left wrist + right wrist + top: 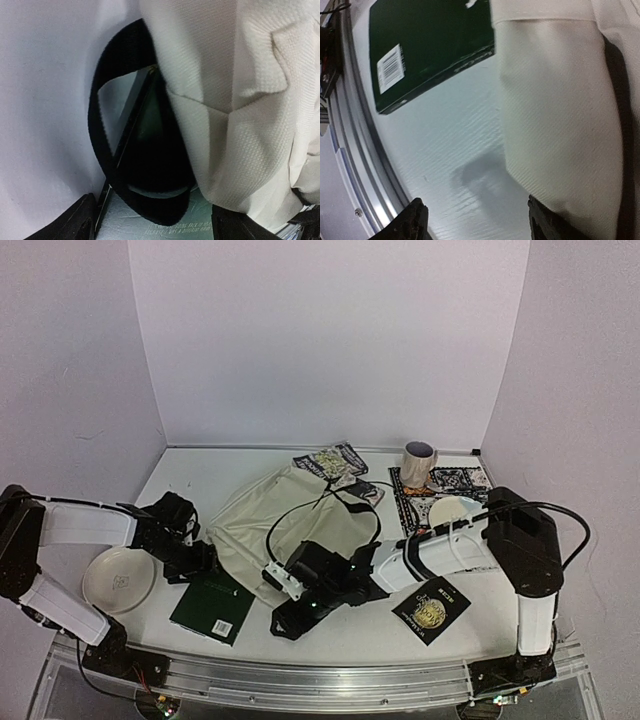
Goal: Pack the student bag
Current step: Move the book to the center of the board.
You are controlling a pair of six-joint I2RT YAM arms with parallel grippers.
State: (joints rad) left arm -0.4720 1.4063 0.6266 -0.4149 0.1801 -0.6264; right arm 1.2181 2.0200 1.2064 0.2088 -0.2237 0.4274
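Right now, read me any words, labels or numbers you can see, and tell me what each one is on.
None can be read.
green book: white barcode label, digits blurred; faint print line on its cover, blurred.
black book: gold emblem with lettering, too small.

The student bag [290, 515] is a large soft backpack of cream fabric. It lies on the table [200, 475], about in the middle, with its long side running slantwise from the near left to the far right. Its cloth is slack and a little wrinkled (from above it looks hardly filled). Seen from close, the fabric has a fine woven grain, stitched seams and a folded flap. At its left near corner a black strap [100, 130] makes a wide loop just beside the cream cloth. The near edge is raised off the table; a dark band runs along it, strap or shadow I cannot tell.
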